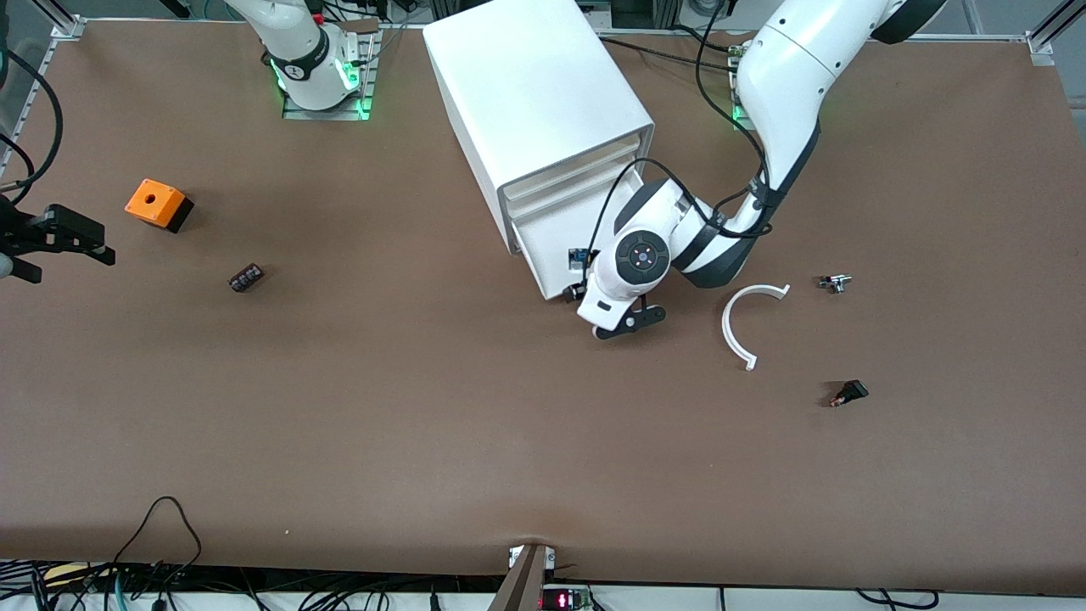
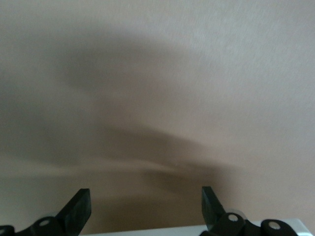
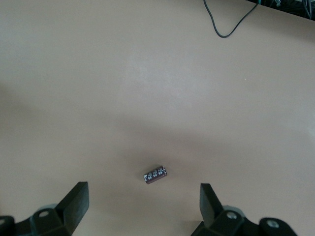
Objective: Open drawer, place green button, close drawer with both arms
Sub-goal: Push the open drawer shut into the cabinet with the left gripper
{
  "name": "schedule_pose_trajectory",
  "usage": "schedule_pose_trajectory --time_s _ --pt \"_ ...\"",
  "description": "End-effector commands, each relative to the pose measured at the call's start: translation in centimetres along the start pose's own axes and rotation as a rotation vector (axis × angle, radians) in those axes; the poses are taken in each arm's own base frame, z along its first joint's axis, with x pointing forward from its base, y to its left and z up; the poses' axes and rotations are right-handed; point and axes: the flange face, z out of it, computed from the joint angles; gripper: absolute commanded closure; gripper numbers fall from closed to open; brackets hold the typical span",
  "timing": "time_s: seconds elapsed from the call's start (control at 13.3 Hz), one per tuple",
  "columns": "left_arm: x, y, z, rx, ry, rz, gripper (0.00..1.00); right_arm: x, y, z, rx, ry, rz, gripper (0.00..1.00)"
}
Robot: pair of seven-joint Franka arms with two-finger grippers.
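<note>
Watching remotely, I am seeing the shallow white plastic drawer (image 1: 547,246) standing pulled out of the big white box cabinet (image 1: 534,93) at upper centre. The left end effector (image 1: 629,323) is hovering released over the brown desk (image 1: 424,424) just in front of the drawer. The right end effector (image 1: 75,265) is waiting released at the frame's mid-height edge. I cannot tell where the button is.

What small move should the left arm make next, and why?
Probably ease the left gripper toward the lower drawer front. Its fingers are open and it hangs just in front of the cabinet, holding nothing. The right gripper waits, open, at the table's edge.
</note>
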Motion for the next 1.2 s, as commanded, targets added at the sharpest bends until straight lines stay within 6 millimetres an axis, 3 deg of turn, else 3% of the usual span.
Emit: schedule_pose_trajectory --time_s 0.0,0.22,0.52,0.67,0.82,1.12 --pt "-2.2 -0.3 -0.5 0.033 -0.055 0.007 0.01 -0.4 -0.3 -0.7 -0.009 -0.013 -0.009 0.00" --pt "-4.3 0.2 1.1 0.050 -0.115 0.023 0.01 -0.8 0.2 0.1 -0.006 -0.053 0.007 0.00" --pt "-6.7 1.6 1.4 0.035 -0.152 0.052 0.01 -0.9 0.5 0.3 -0.040 -0.069 0.005 0.00" --pt "-7.6 2.1 2.2 0.010 -0.222 0.025 0.00 -1.1 0.4 -0.6 -0.037 -0.053 0.010 0.00" --pt "-8.2 1.9 3.1 0.006 -0.274 0.015 0.00 -2.6 0.4 -1.8 -0.025 -0.080 0.004 0.00" --pt "-9.0 2.1 3.4 -0.004 -0.314 0.008 0.00 -3.9 -0.8 -3.3 -0.014 -0.106 -0.009 0.00"
